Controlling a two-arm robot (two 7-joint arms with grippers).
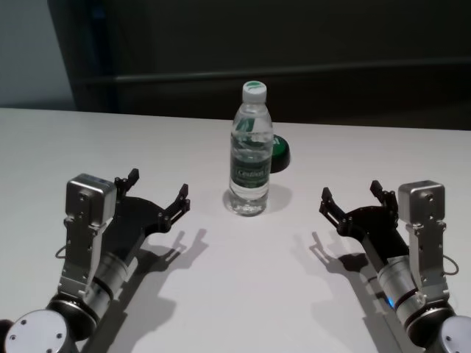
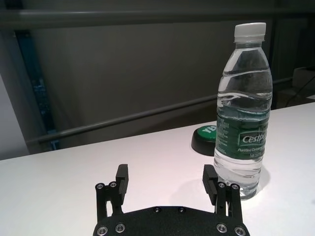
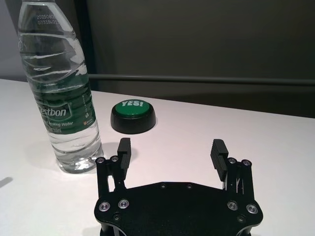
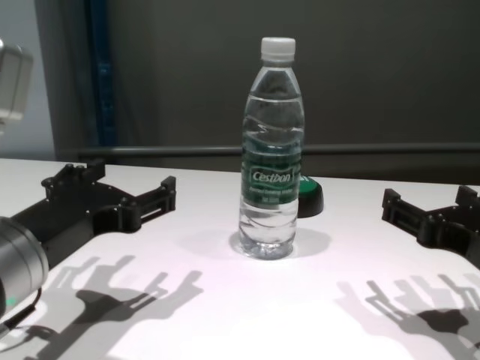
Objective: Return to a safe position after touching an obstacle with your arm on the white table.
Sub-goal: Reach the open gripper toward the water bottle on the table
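The obstacle, a clear water bottle (image 1: 250,158) with a white cap and green label, stands upright in the middle of the white table (image 1: 243,294). It also shows in the chest view (image 4: 272,172), the left wrist view (image 2: 243,123) and the right wrist view (image 3: 61,98). My left gripper (image 1: 158,185) is open and empty, low over the table to the bottle's left, apart from it. My right gripper (image 1: 350,191) is open and empty to the bottle's right, also apart. Both wrist views show the open fingers (image 2: 122,177) (image 3: 218,152) holding nothing.
A low round green button (image 1: 280,151) on a black base sits just behind the bottle, toward the right. A dark wall with a horizontal rail runs behind the table's far edge. Bare tabletop lies between and in front of the two grippers.
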